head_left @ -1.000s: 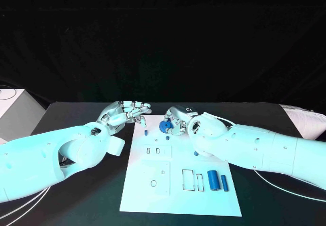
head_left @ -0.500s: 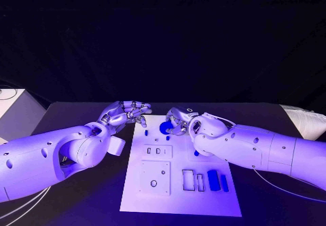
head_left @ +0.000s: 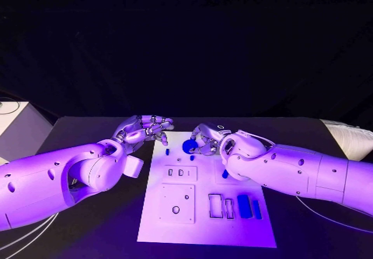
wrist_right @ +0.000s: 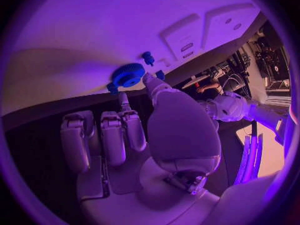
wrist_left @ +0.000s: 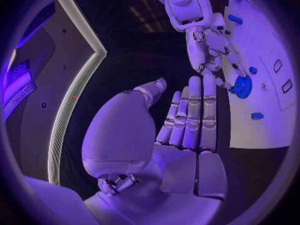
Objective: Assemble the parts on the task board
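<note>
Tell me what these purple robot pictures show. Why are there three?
It is a robot with two white arms at a black table. One camera looks down from its head; the other two sit at its wrists, behind each robot hand. The white plate is a task board with small blue parts. The right robot hand has its fingertips at a round blue gear on the board; whether it grips it is unclear. The left robot hand holds nothing. Two blue bars lie nearer the robot.
</note>
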You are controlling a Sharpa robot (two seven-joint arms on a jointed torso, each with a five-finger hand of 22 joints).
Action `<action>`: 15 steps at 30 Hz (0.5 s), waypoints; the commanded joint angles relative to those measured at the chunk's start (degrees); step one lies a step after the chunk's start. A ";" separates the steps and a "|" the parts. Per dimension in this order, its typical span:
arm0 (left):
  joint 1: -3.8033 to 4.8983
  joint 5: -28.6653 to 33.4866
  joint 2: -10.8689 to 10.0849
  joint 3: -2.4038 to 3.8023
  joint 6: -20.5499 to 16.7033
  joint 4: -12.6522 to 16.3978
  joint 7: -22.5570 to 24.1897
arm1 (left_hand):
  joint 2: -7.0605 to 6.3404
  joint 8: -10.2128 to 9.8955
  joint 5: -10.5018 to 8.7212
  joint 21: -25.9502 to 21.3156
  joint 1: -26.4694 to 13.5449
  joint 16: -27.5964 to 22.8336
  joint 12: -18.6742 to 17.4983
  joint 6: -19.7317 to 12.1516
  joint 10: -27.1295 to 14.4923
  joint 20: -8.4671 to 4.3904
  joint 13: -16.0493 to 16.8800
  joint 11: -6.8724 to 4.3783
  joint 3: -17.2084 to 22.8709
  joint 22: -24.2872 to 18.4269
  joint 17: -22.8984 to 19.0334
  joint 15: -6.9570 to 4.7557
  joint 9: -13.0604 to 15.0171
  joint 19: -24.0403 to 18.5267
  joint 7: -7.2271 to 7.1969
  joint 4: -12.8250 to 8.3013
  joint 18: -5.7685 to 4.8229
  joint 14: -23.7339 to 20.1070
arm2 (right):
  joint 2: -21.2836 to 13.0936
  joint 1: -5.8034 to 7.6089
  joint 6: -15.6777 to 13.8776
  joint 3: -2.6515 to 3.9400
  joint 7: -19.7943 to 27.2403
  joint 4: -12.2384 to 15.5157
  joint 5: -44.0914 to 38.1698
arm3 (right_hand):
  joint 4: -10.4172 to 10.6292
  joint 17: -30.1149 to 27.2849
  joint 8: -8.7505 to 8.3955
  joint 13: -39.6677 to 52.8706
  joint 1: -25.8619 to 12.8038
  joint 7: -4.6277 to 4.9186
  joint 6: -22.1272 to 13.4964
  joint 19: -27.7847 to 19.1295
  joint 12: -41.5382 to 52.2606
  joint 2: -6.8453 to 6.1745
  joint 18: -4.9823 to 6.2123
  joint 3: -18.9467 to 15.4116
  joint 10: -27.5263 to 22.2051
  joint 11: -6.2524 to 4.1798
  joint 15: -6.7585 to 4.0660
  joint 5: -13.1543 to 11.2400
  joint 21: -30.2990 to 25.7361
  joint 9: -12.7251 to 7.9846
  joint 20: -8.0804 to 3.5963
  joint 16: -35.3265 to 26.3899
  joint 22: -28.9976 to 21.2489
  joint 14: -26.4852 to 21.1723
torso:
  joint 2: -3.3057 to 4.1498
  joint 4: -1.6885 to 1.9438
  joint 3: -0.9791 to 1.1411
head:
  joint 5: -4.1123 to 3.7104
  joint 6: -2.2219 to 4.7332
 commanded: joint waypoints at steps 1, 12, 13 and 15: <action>0.06 0.03 0.03 0.03 1.25 -0.01 0.38 | -0.07 -0.27 0.02 0.17 -0.44 0.21 -0.29 -0.18 0.23 -0.03 0.08 0.22 0.24 0.07 0.07 -0.17 0.09 -0.29 0.60 -0.04 0.79 -0.42 | -1.67 -0.02 -4.96 0.09 2.41 2.05 1.71 | 0.27 14.53 -0.20 10.16 0.36 -0.03 0.72 6.20 -0.18 0.48 -0.39 -0.31 0.82 0.35 0.28 0.69 0.31 -0.01 0.38 0.00 15.09 5.94 | -0.10 -0.11 0.02 | 0.01 0.04; 0.05 0.03 -0.22 0.03 1.29 -0.32 0.52 | -0.07 -0.27 0.02 0.17 -0.44 0.21 -0.29 -0.18 0.23 -0.03 0.08 0.22 0.24 0.07 0.07 -0.17 0.09 -0.29 0.60 -0.04 0.79 -0.42 | -13.73 1.61 -9.34 0.90 14.67 10.22 19.25 | -0.65 14.25 -0.02 9.87 3.93 -0.05 1.52 5.94 -0.50 1.21 -0.26 2.02 0.48 0.25 0.16 3.43 -0.07 -0.05 0.24 -0.10 14.69 5.86 | -0.44 -0.58 0.13 | 0.14 0.61; 0.05 0.03 -0.22 0.03 1.31 -0.35 0.56 | -0.07 -0.25 0.02 0.53 -0.50 0.31 -0.31 -0.18 0.26 -0.02 0.09 0.22 0.36 0.27 0.12 -0.17 0.16 -0.58 0.60 -0.17 0.79 -0.53 | -14.84 1.85 -8.92 0.94 15.41 10.35 20.61 | -0.89 14.23 -0.06 9.79 4.28 -0.03 1.50 5.96 -0.58 1.14 -0.27 2.36 0.39 0.27 0.17 3.69 -0.05 -0.08 0.25 -0.11 14.71 5.86 | -0.48 -0.65 0.15 | 0.10 0.69; 0.04 0.03 -0.19 0.03 1.35 -0.42 0.61 | -0.07 -0.25 0.02 0.53 -0.50 0.31 -0.31 -0.18 0.26 -0.02 0.09 0.22 0.36 0.27 0.12 -0.17 0.16 -0.58 0.60 -0.17 0.79 -0.53 | -16.49 2.22 -8.09 0.98 16.45 10.31 22.29 | -1.11 14.37 -0.11 9.75 4.54 0.00 1.47 5.99 -0.62 0.99 -0.29 2.57 0.34 0.28 0.18 3.82 0.00 -0.11 0.25 -0.06 14.76 5.89 | -0.58 -0.85 0.20 | 0.05 0.81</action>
